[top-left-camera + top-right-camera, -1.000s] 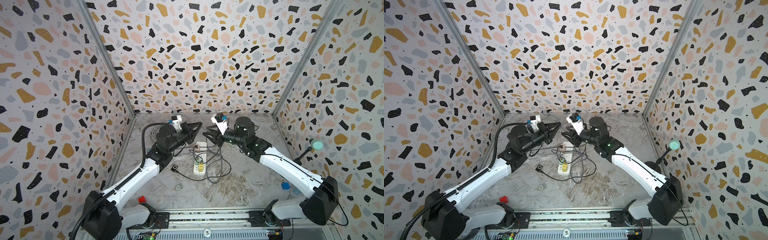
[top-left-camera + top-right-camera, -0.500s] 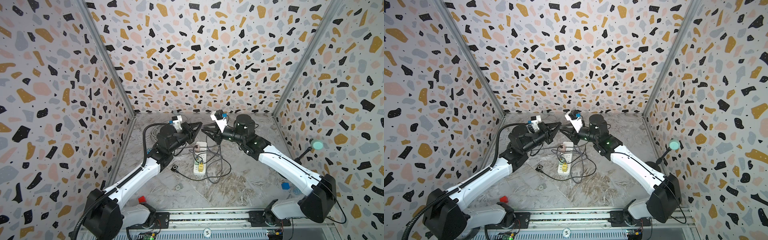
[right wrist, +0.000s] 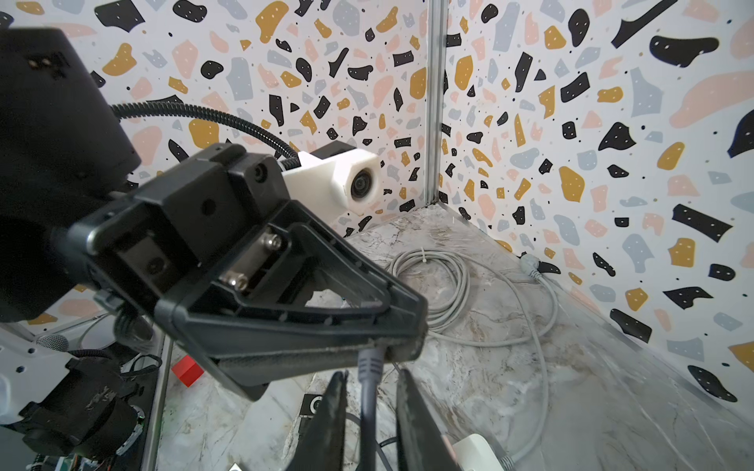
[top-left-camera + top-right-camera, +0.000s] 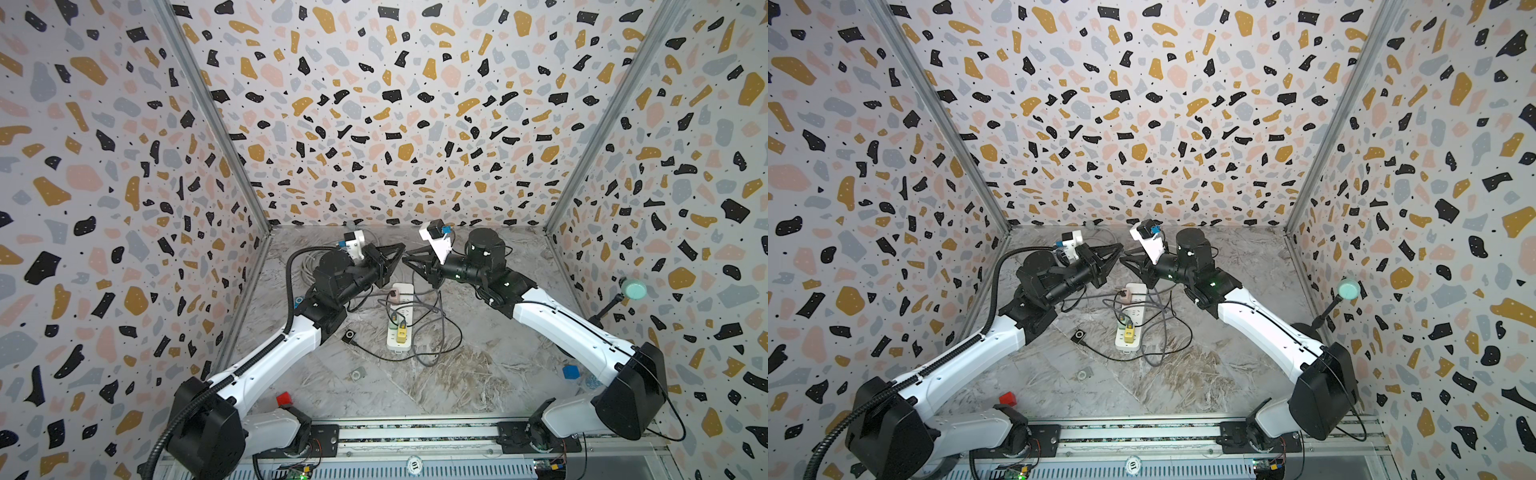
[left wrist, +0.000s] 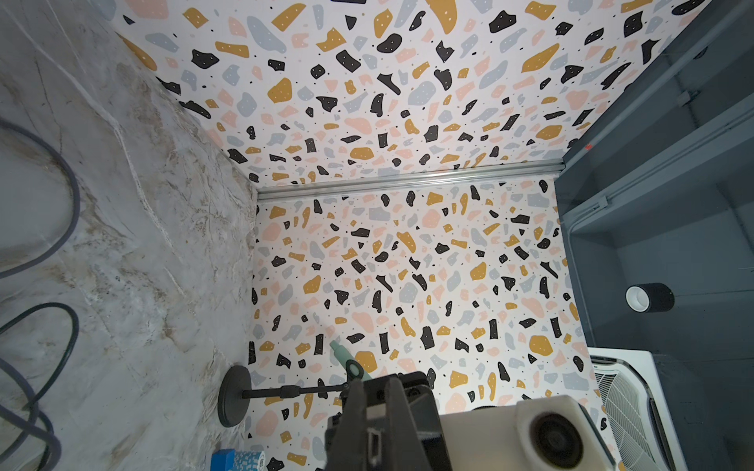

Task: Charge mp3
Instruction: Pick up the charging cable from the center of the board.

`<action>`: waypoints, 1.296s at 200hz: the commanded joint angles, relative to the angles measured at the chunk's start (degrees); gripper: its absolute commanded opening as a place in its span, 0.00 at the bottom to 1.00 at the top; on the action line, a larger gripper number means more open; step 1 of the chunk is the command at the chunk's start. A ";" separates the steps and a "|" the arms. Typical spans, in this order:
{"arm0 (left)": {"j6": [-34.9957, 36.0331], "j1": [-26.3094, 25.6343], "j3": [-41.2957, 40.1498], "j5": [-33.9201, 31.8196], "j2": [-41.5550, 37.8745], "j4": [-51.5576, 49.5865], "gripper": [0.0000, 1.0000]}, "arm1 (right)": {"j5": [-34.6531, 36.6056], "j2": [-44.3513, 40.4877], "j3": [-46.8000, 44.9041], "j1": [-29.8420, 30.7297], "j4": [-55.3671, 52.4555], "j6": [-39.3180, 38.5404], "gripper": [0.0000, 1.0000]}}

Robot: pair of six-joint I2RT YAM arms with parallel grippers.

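Nearest the arm bases, the mp3 [image 4: 349,336] lies flat on the bench [image 4: 457,386], untouched and well apart from both hands, at about 9 o'clock of the near end of the strip [image 4: 395,345]. Nothing grips it, so I judge the plugging-in itself not yet begun. Beyond it, at the strip's 12 o'clock end, a pink adapter [image 4: 393,296] sits in a socket and the grey cable [image 3: 367,407] seems to run from it, so the power side looks ready. Farthest back, at 12 o'clock of the strip and lifted off the bench, the two hands meet tip to tip. The left hand [image 3: 412,334] is clamped shut on the cable's plug [image 3: 369,361], with only its ribbed collar showing below the fingertips. It holds the end up, I think, where the other arm can reach it. The right hand [image 3: 371,373] stands parted, one finger on either side of the cable just under the collar, with gaps on both sides. It is probably placed to take a second hold and turn the plug for the mp3.
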 commanded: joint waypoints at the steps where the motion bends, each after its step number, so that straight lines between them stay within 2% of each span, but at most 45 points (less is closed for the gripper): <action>1: -0.04 -0.17 -0.96 1.26 0.08 3.95 0.00 | -1.07 -1.38 2.73 -0.23 1.21 0.51 0.27; 44: -0.04 -0.26 -0.99 1.39 0.42 4.28 0.00 | -1.25 -1.26 2.84 -0.29 0.84 0.76 0.22; 94: -0.83 -0.35 -1.49 1.25 0.34 5.58 0.00 | -2.55 -0.35 3.79 -0.36 -0.12 0.67 0.00; 118: -1.59 -0.35 -2.05 1.28 0.30 7.53 0.00 | -2.72 -0.67 3.80 -0.35 -0.32 0.49 0.00; 132: -0.65 0.60 -1.96 0.83 -0.30 6.70 0.28 | -2.62 -1.57 3.66 -0.23 -1.99 -0.55 0.00; 141: 3.63 2.11 -0.52 0.69 -0.90 2.70 0.48 | -2.48 -2.48 3.23 -0.21 -3.48 -1.86 0.00; 156: 14.82 6.26 4.60 -0.48 -1.97 -13.27 0.64 | -0.89 -5.14 1.10 0.69 -5.46 -5.15 0.00; 165: 18.48 8.82 6.14 -0.74 -2.81 -17.20 0.71 | 1.25 -6.90 -0.03 1.89 -6.78 -8.06 0.00; 183: 21.09 12.20 6.14 0.16 -3.87 -17.47 0.74 | 3.38 -9.69 -2.16 2.84 -7.91 -10.76 0.00; 222: 18.46 12.23 1.04 6.92 -3.53 -5.26 0.72 | 5.04 -14.70 -7.32 3.80 -5.79 -15.51 0.00; 259: 25.91 12.40 1.63 6.36 -4.13 -14.33 0.71 | 5.11 -15.05 -7.18 3.77 -7.08 -17.03 0.00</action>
